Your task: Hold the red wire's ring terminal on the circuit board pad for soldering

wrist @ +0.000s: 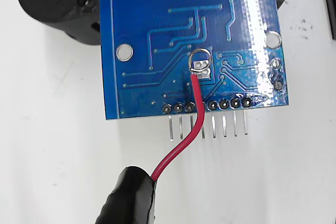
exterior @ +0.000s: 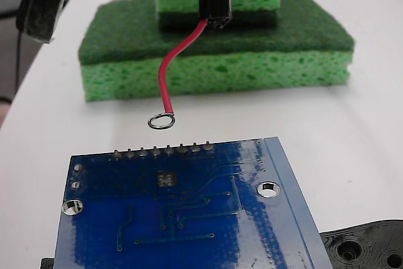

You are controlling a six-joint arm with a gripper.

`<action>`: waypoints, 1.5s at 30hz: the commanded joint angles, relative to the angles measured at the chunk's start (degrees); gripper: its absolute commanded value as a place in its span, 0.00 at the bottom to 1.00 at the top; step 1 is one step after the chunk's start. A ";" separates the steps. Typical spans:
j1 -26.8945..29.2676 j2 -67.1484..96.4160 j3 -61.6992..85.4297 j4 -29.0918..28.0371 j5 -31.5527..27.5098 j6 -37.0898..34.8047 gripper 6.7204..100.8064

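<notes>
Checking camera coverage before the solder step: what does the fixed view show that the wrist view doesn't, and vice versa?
Fixed view only: the stacked green sponges behind, and the ring hanging beyond the board's far edge, seemingly above the table.

Wrist view only: the ring lined up over the silver pad, and the pins sticking out past the board's edge.

Both: red wire, blue board, black part beside it.

The gripper (exterior: 214, 17) comes down from the top centre of the fixed view as a narrow black tip, the red wire (exterior: 169, 77) coming from it and the other jaw wide apart at the top left, and shows at the bottom edge of the wrist view as a rounded black end.
</notes>
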 commanded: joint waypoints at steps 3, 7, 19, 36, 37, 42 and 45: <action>0.00 0.09 -0.53 0.00 -0.88 0.53 0.99; 0.00 -0.09 -0.53 -0.18 -0.88 0.79 0.99; 0.09 -2.29 -1.58 0.09 -1.23 0.79 0.99; 0.53 -3.52 -2.55 0.88 -1.85 1.05 0.99; 0.62 -3.52 -2.55 0.88 -1.85 1.05 0.99; 0.62 -3.60 -2.55 0.88 -1.85 1.05 0.99; 0.62 -3.60 -2.55 0.97 -1.85 1.05 0.99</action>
